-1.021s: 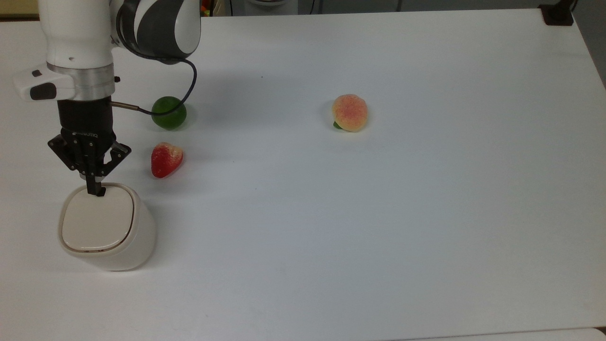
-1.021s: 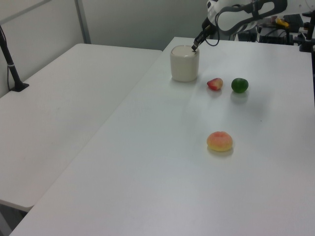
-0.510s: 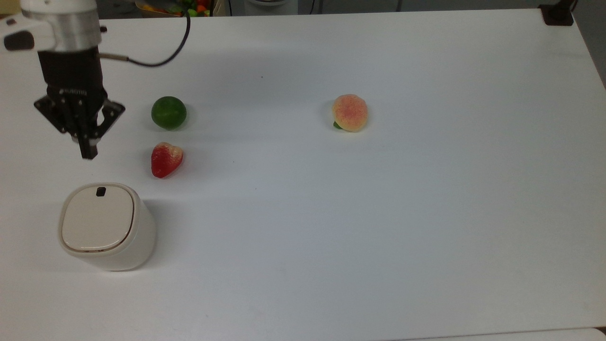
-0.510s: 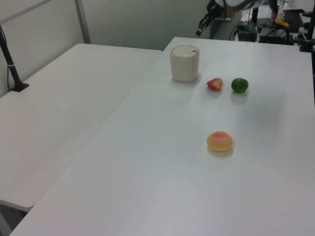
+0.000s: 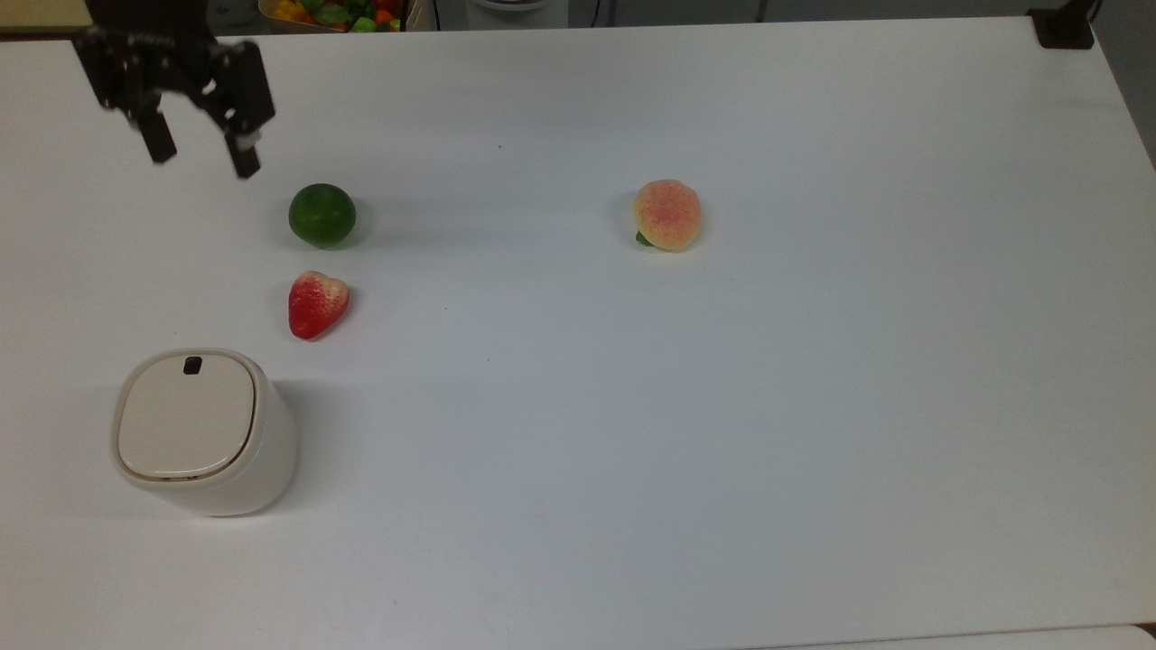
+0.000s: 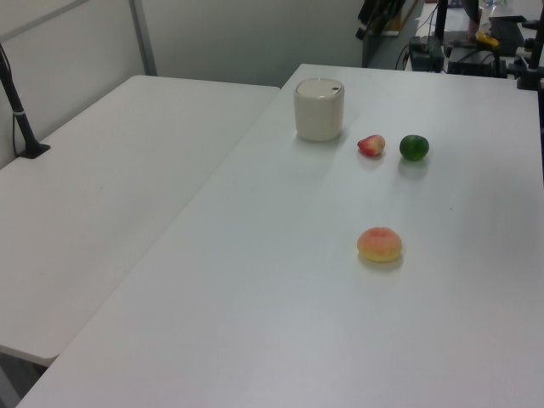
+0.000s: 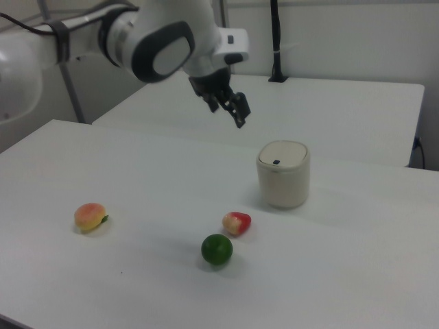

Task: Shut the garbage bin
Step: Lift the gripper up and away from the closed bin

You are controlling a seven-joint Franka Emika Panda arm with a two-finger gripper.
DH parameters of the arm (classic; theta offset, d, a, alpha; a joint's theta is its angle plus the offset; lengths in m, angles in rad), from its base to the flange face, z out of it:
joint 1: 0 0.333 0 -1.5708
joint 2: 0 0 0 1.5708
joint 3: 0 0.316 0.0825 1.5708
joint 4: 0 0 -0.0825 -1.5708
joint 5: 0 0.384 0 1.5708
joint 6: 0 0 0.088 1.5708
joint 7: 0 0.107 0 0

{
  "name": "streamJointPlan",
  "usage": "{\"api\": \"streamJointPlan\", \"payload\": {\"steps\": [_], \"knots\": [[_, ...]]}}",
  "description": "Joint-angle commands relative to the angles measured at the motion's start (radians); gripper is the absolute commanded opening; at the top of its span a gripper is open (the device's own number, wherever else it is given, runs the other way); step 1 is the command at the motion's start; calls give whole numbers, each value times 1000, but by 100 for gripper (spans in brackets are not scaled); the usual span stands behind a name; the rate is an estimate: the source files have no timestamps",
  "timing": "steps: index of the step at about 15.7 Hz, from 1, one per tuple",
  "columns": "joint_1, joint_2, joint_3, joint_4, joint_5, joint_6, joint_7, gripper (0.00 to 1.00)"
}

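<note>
Claw (image 5: 200, 155) apart; garbage bin (image 5: 203, 433) seemingly closed

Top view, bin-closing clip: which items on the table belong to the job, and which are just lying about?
Part of the job:
- garbage bin, lid flat on top
- gripper, open, raised away from the bin

Lying about:
- strawberry, nearest the bin
- lime, just beyond the strawberry
- peach, apart toward the top view's right
</note>
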Motion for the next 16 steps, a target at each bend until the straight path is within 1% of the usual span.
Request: {"api": "streamJointPlan", "payload": {"steps": [1,6,10,12,14,16], "knots": [[16,-96,4,-31,-6,-144,81,100],[76,-175,6,-34,-6,-316,135,100],[137,-231,7,-68,-9,-394,188,100],[155,-244,36,-73,-26,-413,210,100],[160,-258,76,-96,-50,-417,243,100],[162,-275,105,-126,-58,-419,254,100]]}}
